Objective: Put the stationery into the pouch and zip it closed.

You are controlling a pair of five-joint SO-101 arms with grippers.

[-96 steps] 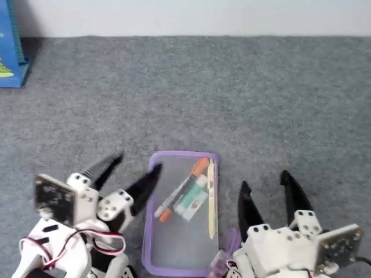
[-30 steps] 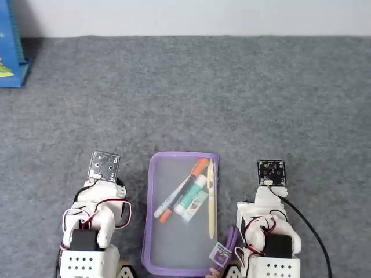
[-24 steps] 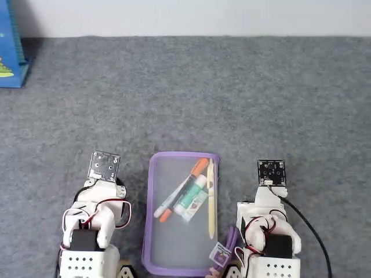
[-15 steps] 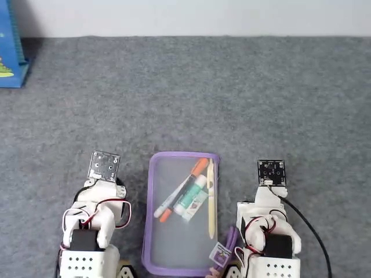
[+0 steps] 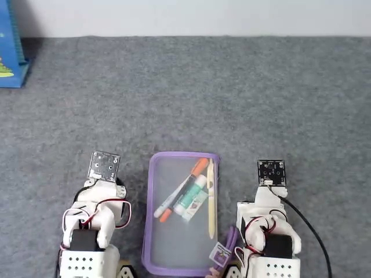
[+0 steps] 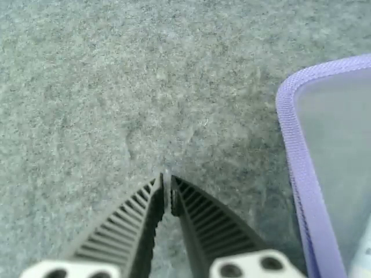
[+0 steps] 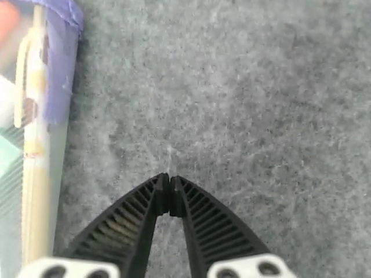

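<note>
A clear pouch with a purple zip edge (image 5: 150,174) lies flat between the two arms at the near edge of the grey carpet. Inside it lie an orange-tipped marker (image 5: 184,186), a green-and-white glue stick (image 5: 194,198) and a yellow pencil (image 5: 211,200). A purple pull with a small tag (image 5: 222,252) hangs at its near right corner. The left gripper (image 6: 168,180) is shut and empty over bare carpet beside the pouch edge (image 6: 293,150). On the other side, the right gripper (image 7: 168,182) is also shut and empty over carpet, next to the pouch corner (image 7: 64,69) with the pencil (image 7: 35,145).
A blue box (image 5: 10,46) stands at the far left by the white wall. Both arms are folded back at the near edge, the left arm (image 5: 95,214) and the right arm (image 5: 268,226) flanking the pouch. Open carpet stretches beyond.
Both arms, stretched out beside the pouch with open grippers 3.2 s ago, have folded back and their grippers have shut. Nothing has moved over the last second.
</note>
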